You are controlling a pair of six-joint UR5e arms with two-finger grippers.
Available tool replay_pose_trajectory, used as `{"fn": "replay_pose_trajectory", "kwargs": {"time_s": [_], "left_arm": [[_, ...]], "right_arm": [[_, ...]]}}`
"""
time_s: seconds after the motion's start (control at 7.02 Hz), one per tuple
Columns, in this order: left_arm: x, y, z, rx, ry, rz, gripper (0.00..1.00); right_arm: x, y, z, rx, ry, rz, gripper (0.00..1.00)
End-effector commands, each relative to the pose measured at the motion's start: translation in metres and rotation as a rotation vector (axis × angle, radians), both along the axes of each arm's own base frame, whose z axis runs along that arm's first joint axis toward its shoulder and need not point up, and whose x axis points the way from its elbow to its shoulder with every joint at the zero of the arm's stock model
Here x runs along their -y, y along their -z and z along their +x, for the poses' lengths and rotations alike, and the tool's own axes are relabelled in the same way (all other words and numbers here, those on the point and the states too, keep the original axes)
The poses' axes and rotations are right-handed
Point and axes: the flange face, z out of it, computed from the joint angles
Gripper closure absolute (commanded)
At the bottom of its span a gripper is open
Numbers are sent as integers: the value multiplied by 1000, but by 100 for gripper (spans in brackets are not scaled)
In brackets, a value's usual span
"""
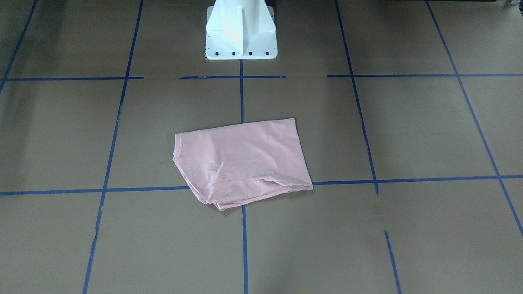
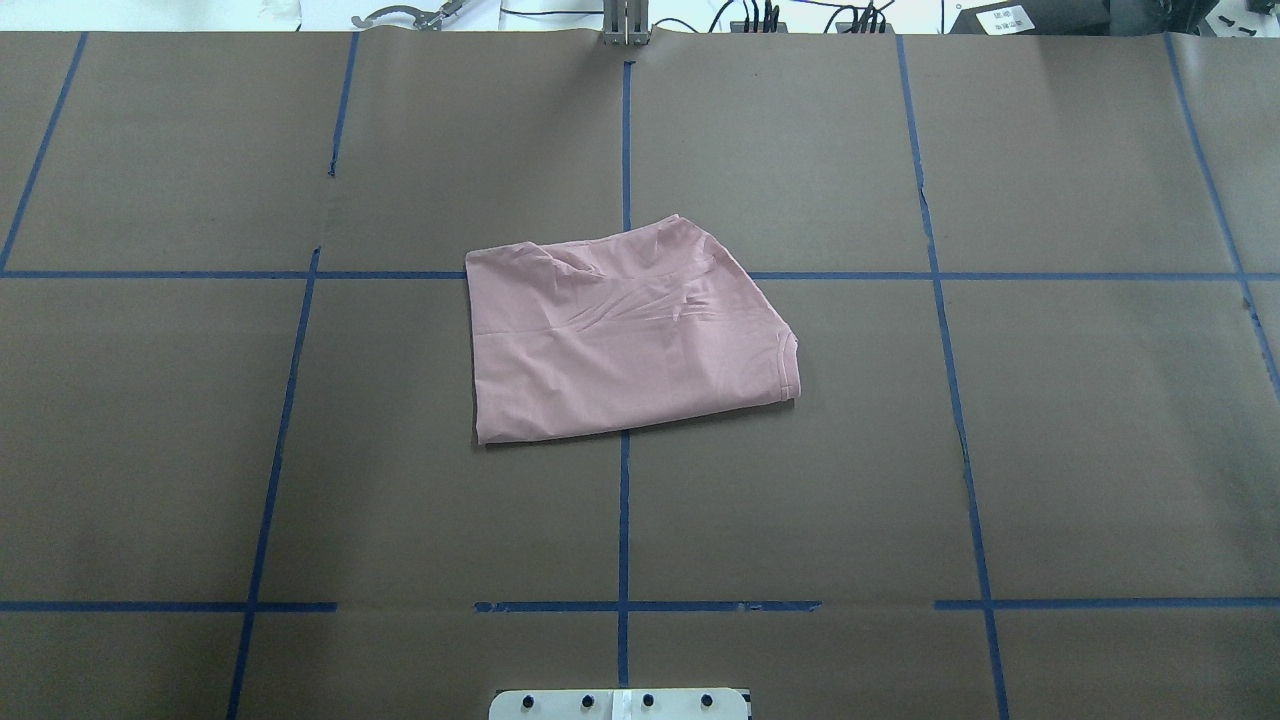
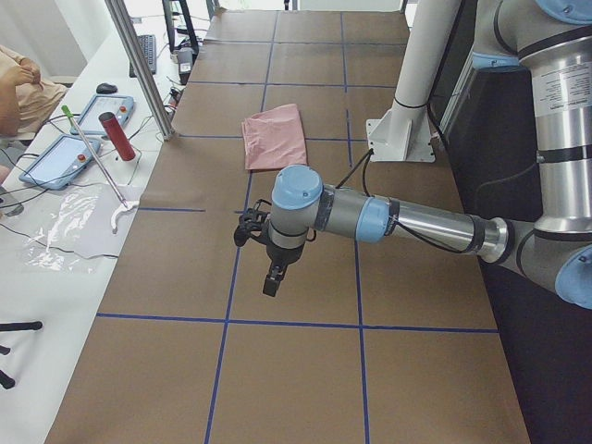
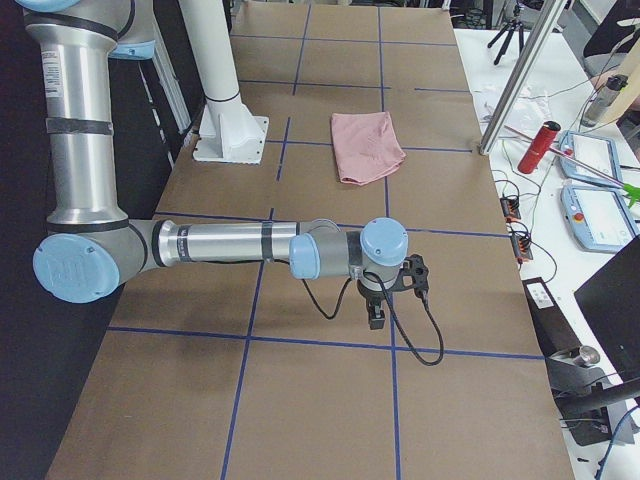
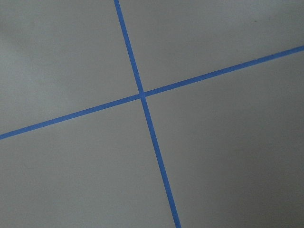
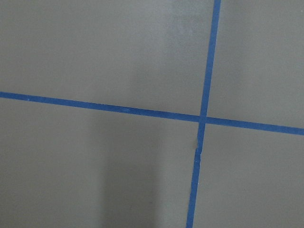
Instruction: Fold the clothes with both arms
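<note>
Overhead exterior, pink T-shirt (image 2: 625,335) folded flat, left tool (image 3: 274,280) and right tool out of view, cannot tell if clenched.

LEFT: you see a grey-and-silver jointed arm (image 3: 425,222), light-blue caps (image 3: 298,188) | RIGHT: matching silver arm (image 4: 220,243), black cable (image 4: 328,316) looping at 6 o'clock | BASE: white metal pedestal (image 1: 241,32), dark bolts (image 1: 233,53).

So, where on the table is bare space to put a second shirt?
Bare: the brown squares either side of the pink shirt, and the strip between it and the white base. The shirt fills the centre; the left arm and right arm hang over the ends of the table.
</note>
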Motion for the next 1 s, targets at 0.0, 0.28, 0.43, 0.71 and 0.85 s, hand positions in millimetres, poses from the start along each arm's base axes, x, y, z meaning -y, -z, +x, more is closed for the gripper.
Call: {"fn": "replay_pose_trajectory", "kwargs": {"time_s": [0.0,0.28,0.43,0.71,0.85], "left_arm": [[1,2,0,0,-1,6,0],[7,6,0,0,-1,19,0],[11,7,1,0,-2,22,0],[12,9,1,0,-2,26,0],[15,12,1,0,-2,34,0]], "right_arm": [[0,-1,0,-1,-1,-2,0],[0,-2,-1,0,1,-5,0],[0,-2,-1,-1,2,-5,0],[0,-1,-3,0,5,-3,0],[0,-1,-3,0,4,-5,0]]}}
